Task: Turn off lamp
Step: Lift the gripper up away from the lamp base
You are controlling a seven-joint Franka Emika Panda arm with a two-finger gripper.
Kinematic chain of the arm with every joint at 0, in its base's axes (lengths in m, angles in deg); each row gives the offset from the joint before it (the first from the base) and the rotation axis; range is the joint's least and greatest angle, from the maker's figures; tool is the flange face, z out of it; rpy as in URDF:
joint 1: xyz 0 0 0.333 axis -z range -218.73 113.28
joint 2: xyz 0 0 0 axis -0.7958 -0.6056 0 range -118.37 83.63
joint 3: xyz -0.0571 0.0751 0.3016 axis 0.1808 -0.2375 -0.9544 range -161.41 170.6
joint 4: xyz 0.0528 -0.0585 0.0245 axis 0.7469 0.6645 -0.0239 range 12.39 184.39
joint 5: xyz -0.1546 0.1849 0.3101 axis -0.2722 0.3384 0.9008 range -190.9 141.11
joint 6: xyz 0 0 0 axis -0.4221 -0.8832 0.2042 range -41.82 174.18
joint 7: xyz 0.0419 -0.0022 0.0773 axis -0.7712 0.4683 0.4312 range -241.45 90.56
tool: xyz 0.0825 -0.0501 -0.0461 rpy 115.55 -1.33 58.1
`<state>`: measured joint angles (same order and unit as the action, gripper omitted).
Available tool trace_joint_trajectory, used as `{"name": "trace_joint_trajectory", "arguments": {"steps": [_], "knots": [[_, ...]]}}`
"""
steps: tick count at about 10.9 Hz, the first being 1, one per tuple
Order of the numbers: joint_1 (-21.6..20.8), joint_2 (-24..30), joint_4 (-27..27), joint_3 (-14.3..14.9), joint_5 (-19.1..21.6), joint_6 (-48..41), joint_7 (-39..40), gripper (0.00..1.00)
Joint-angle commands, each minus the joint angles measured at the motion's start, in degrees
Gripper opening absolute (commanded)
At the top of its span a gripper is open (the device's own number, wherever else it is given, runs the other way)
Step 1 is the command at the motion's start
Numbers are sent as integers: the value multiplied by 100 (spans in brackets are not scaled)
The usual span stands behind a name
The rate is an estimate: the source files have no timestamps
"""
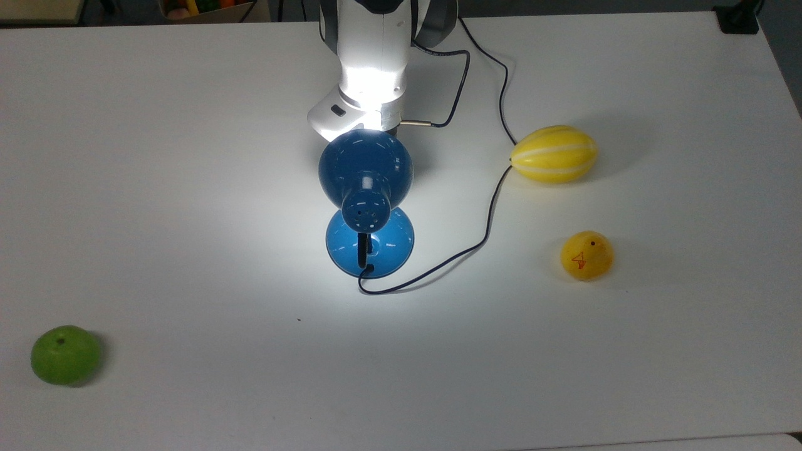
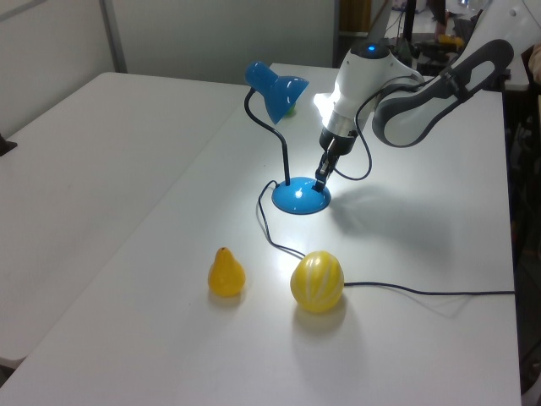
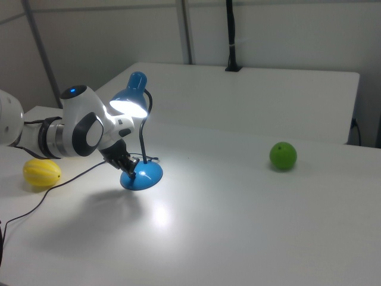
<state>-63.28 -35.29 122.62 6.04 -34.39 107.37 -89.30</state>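
- The lamp (image 1: 368, 207) stands near the middle of the white table (image 1: 156, 188). Its shade (image 2: 277, 87) is lit and throws a bright pool of light on the tabletop around it.
- The round blue base (image 3: 141, 176) sits flat on the table. A thin curved black neck (image 2: 269, 127) rises from it to the shade, which tilts downward.
- The dark cord (image 1: 485, 213) leaves the base, loops over the table and runs past the end of the striped yellow fruit (image 1: 554, 154), touching or just beside it; which cannot be told.
- The gripper (image 2: 321, 178) is angled down with its tip at the upper surface of the base, on the left view's right-hand side of it. Contact appears likely in the left view and the right view (image 3: 130, 167).
- Jaw state: closed, with nothing between the fingers.
- The white arm (image 1: 369, 56) reaches in from the top view's upper edge, its wrist brightly lit by the shade.
- A yellow pear-shaped fruit (image 1: 587, 255) lies on the top view's right, near the striped yellow fruit and well apart from the lamp.
- A green apple (image 1: 64, 354) lies near the top view's lower left corner, well apart from everything else.
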Motion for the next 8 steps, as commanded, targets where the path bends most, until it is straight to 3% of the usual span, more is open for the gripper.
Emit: {"name": "trace_joint_trajectory", "arguments": {"steps": [1,8], "knots": [[-17,-62,2,23,-123,97,-126,0],[-60,-18,29,14,-123,-527,-248,0]]}}
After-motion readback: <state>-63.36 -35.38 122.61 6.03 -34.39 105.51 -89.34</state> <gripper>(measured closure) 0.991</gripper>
